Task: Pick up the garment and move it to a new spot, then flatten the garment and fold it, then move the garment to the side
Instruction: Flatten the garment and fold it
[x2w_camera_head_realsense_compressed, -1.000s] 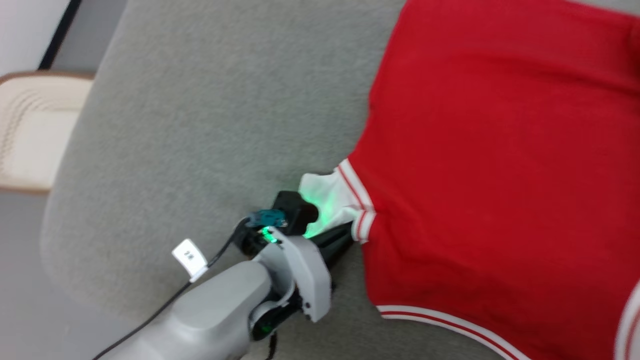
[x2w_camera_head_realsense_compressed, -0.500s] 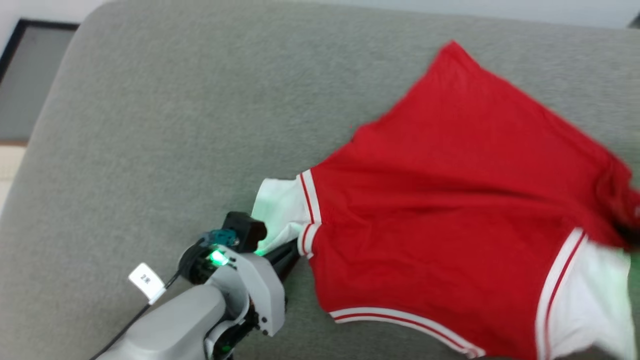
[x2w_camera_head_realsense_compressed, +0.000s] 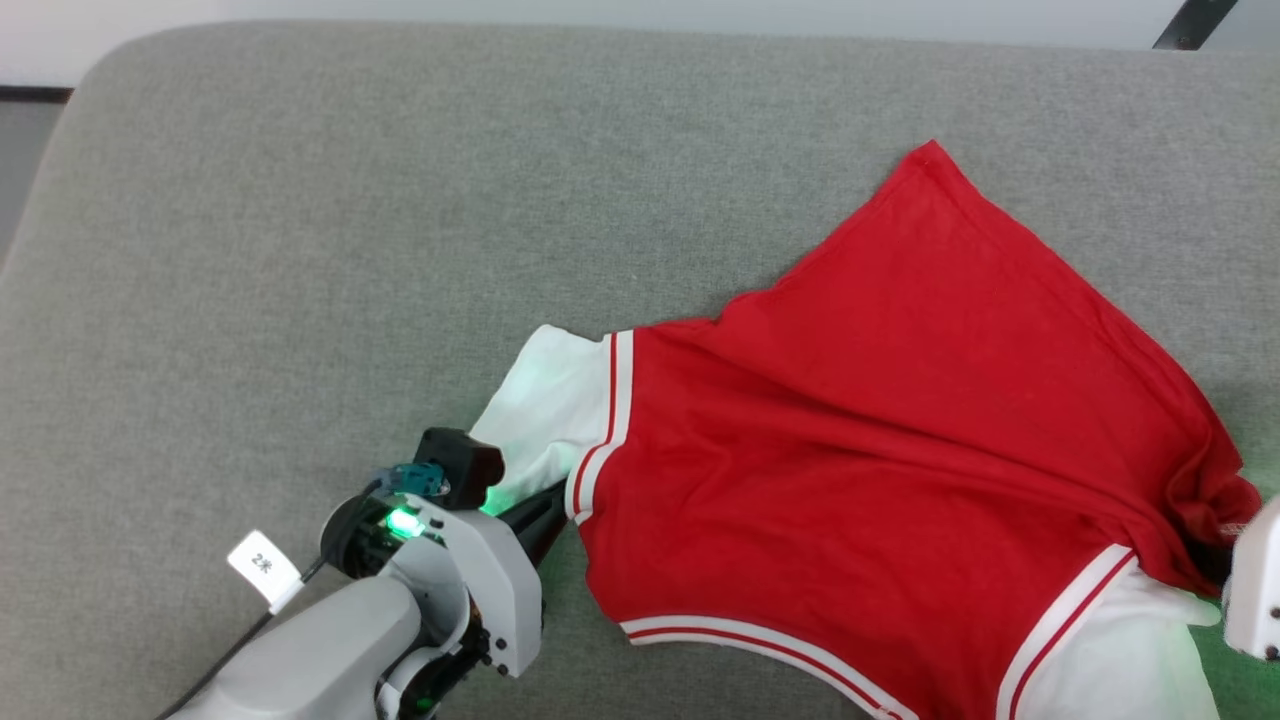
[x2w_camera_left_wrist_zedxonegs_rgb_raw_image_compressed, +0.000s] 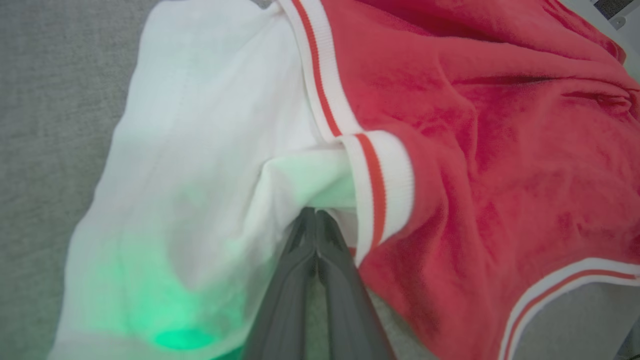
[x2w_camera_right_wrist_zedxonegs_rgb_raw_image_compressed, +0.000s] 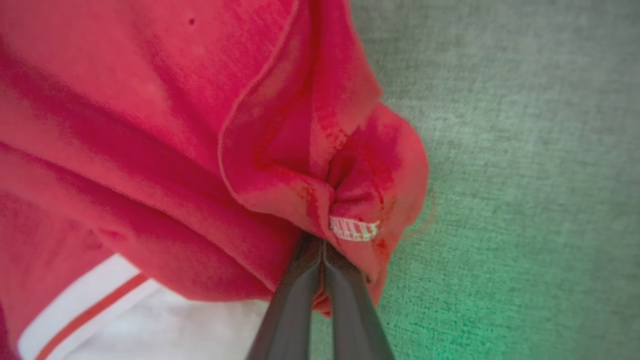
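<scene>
Grey upholstered surface (x2w_camera_head_realsense_compressed: 300, 220) spreads across the head view, with a pale strip of wall (x2w_camera_head_realsense_compressed: 600, 10) along the top edge. The garment (x2w_camera_head_realsense_compressed: 880, 450) lies on it, red and mostly spread out over the right half. One corner points away from the robot, and a white sleeve sits at each near end.

The left tool (x2w_camera_head_realsense_compressed: 548, 508) is at the lower left, its dark fingers reaching into the fabric where the left sleeve (x2w_camera_head_realsense_compressed: 540, 400) meets the striped trim (x2w_camera_head_realsense_compressed: 612, 400). A green lamp (x2w_camera_head_realsense_compressed: 403, 522) glows on that wrist and a small white label (x2w_camera_head_realsense_compressed: 262, 568) hangs from its cable. At the right edge a pale housing (x2w_camera_head_realsense_compressed: 1255, 590) sits against a bunched red fold.

From the head, both grip points are too small to read, but the wrist views make them plain. In the left wrist view the left tool (x2w_camera_left_wrist_zedxonegs_rgb_raw_image_compressed: 316, 220) has its two fingers pressed together with no gap. They pinch a fold of white sleeve just beside the turned-over cuff of trim (x2w_camera_left_wrist_zedxonegs_rgb_raw_image_compressed: 377, 190), and the green glow tints the cloth below.

In the right wrist view the right tool (x2w_camera_right_wrist_zedxonegs_rgb_raw_image_compressed: 320, 245) is likewise closed, clamped on gathered red fabric. A small white woven tag (x2w_camera_right_wrist_zedxonegs_rgb_raw_image_compressed: 354, 229) sits just beside the fingertips. The right sleeve (x2w_camera_right_wrist_zedxonegs_rgb_raw_image_compressed: 165, 330) and its red stripe show at the lower left, and the grey surface beside them carries a green cast.
</scene>
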